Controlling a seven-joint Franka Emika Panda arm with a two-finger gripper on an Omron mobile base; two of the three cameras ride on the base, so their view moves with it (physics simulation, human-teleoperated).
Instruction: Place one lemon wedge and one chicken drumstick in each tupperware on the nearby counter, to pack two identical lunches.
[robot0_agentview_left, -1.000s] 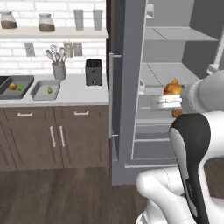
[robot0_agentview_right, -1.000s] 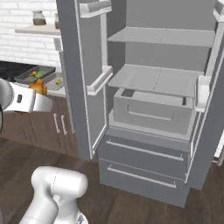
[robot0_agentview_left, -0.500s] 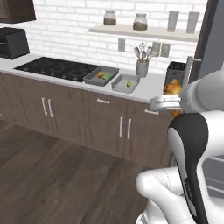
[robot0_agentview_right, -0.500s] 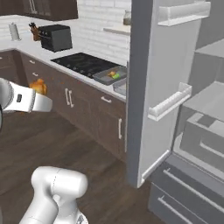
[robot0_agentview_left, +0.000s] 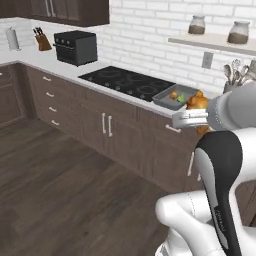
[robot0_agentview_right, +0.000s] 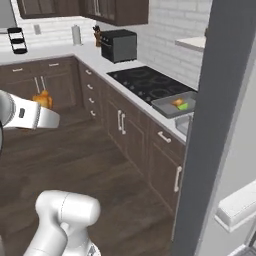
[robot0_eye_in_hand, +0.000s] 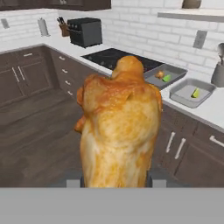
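Drumstick is sitting upright between the jaws, which are gripping it above the wooden floor, well short of the table. Two tupperwares are lying side by side on the table, the left holding a wedge and a drumstick, the right holding a wedge.

Golden-brown chicken drumstick, grey tupperware, off-white counter, dark brown cabinets, black stovetop.
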